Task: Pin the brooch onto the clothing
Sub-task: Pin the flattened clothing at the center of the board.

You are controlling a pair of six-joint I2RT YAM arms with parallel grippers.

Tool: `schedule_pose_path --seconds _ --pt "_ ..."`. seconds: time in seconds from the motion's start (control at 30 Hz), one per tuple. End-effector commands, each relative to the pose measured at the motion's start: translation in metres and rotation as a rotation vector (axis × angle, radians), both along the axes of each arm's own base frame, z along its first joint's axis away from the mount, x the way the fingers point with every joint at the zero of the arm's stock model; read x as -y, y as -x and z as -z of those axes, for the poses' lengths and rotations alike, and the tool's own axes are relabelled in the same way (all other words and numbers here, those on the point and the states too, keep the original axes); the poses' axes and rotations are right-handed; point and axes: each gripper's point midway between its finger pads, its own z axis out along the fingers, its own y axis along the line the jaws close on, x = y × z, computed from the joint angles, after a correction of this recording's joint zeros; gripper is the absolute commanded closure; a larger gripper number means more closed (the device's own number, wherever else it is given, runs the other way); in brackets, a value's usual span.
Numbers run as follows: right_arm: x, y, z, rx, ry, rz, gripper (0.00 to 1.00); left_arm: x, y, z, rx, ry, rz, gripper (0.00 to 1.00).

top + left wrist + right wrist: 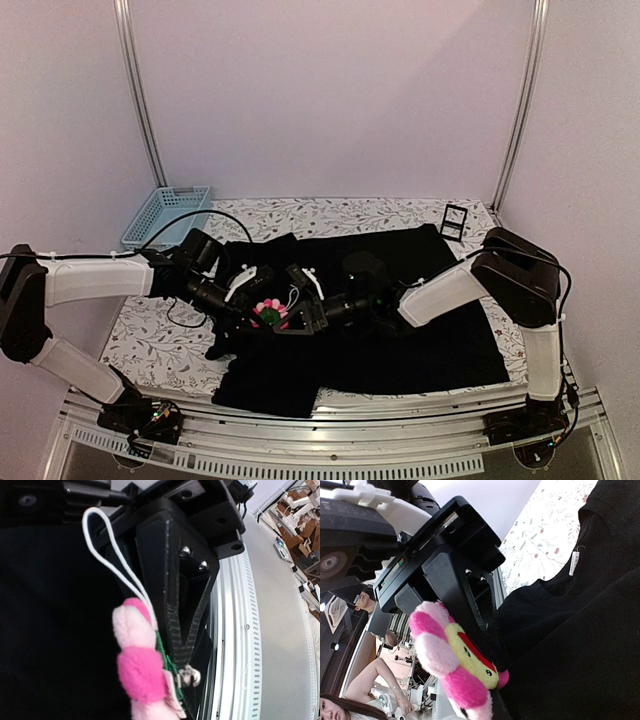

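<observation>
The brooch [268,312], a plush flower with pink petals and a yellow-green face, hangs just above the black shirt [420,340] near its left sleeve. My left gripper [254,305] and right gripper [286,318] meet on it from either side. In the left wrist view the brooch [140,665] shows its back, with a white loop [107,550] and a metal clasp [190,676]. A right finger [175,605] reaches that clasp. In the right wrist view the brooch [455,660] shows its face, with a left finger [455,580] behind it. The shirt [580,645] lies beside it. My own fingertips are hidden.
A light-blue basket [165,215] stands at the back left. A small black stand [455,222] stands at the back right. The floral table cloth [330,212] lies under the shirt, and a metal rail [350,420] runs along the near edge. The shirt's collar label [574,562] shows.
</observation>
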Motion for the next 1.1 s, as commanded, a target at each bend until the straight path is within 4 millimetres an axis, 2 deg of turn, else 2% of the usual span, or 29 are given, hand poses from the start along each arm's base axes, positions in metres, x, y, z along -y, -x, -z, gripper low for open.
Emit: schedule_pose_path --seconds 0.0,0.1,0.17,0.23,0.37,0.53,0.6,0.7,0.77,0.9,1.0,1.07 --pt "-0.006 -0.004 -0.028 0.055 -0.062 0.010 0.86 0.006 0.004 -0.014 -0.061 0.026 0.007 1.00" --pt "-0.001 -0.008 -0.026 0.091 -0.030 0.019 0.57 0.003 0.002 -0.014 -0.136 -0.003 -0.050 1.00" --pt "0.005 -0.012 -0.020 0.173 0.026 0.042 0.48 0.000 -0.002 -0.016 -0.165 -0.021 -0.091 1.00" --pt "0.013 -0.019 -0.021 0.301 0.074 0.077 0.43 -0.002 -0.004 -0.020 -0.183 -0.028 -0.118 1.00" --pt "0.031 -0.027 -0.026 0.638 0.123 0.090 0.39 -0.002 -0.001 -0.026 -0.244 -0.020 -0.143 1.00" --pt "0.049 -0.029 -0.025 1.011 0.131 0.084 0.36 -0.007 0.017 -0.025 -0.353 -0.044 -0.112 1.00" --pt "0.048 -0.023 -0.032 1.206 0.103 0.068 0.35 -0.005 0.019 -0.036 -0.364 -0.030 -0.092 1.00" --pt "0.045 0.000 -0.037 1.405 0.014 0.028 0.32 0.000 0.014 -0.056 -0.389 0.000 -0.104 1.00" --pt "0.041 0.009 -0.047 1.548 -0.042 0.015 0.31 -0.002 0.009 -0.061 -0.462 -0.029 -0.140 1.00" --pt "0.030 0.003 -0.065 1.635 -0.054 0.070 0.32 -0.022 0.016 -0.053 -0.630 -0.208 -0.159 1.00" --pt "0.025 0.002 -0.074 1.661 -0.053 0.108 0.32 -0.034 0.014 -0.043 -0.619 -0.299 -0.214 1.00" --pt "0.023 0.001 -0.071 1.674 -0.024 0.114 0.33 -0.036 0.013 -0.049 -0.603 -0.286 -0.238 1.00"
